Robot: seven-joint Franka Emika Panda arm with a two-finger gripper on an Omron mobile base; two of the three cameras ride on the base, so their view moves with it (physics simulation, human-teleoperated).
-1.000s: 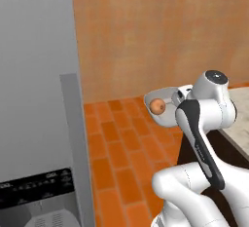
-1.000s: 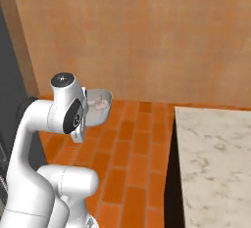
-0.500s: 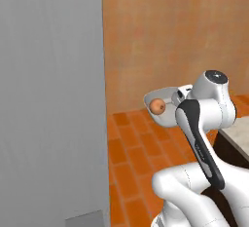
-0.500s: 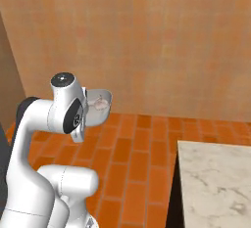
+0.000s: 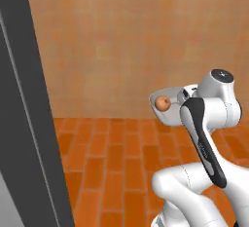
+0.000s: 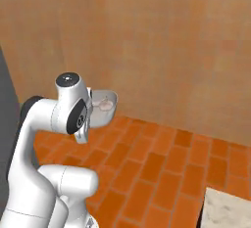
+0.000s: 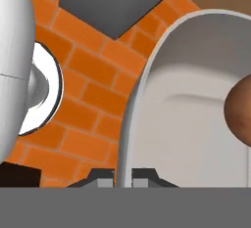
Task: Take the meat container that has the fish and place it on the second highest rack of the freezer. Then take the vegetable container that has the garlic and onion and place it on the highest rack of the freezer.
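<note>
The vegetable container (image 7: 196,100) was held aloft in front of the arm, well above the orange brick floor (image 5: 116,158). In the hand view the jaws were seen clenched on the tray's rim at the bottom of the picture, the two dark fingertips (image 7: 100,178) pressed close on either side of the thin metal edge, so that the gripper (image 7: 123,177) was grasping the tray by its wall.

In the left base view the vegetable container (image 5: 170,105) was seen projecting from behind the arm's upper joint, with the onion (image 5: 162,103) lying inside it near the end of the tray farthest from the arm. In the hand view the onion (image 7: 240,109) was seen as a brown round shape at the right edge, resting on the tray's pale floor.

In the right base view the vegetable container (image 6: 104,105) was seen beside the arm's white head joint, and the garlic (image 6: 104,104) was seen within it as a small pale pinkish bulb.

A tall dark grey panel (image 5: 29,123), apparently the edge of the freezer, was seen standing at the left of the left base view, well apart from the tray. A tan wall (image 6: 162,41) was seen behind everything, and the corner of a marbled table (image 6: 226,213) was seen at the lower right of the right base view.
</note>
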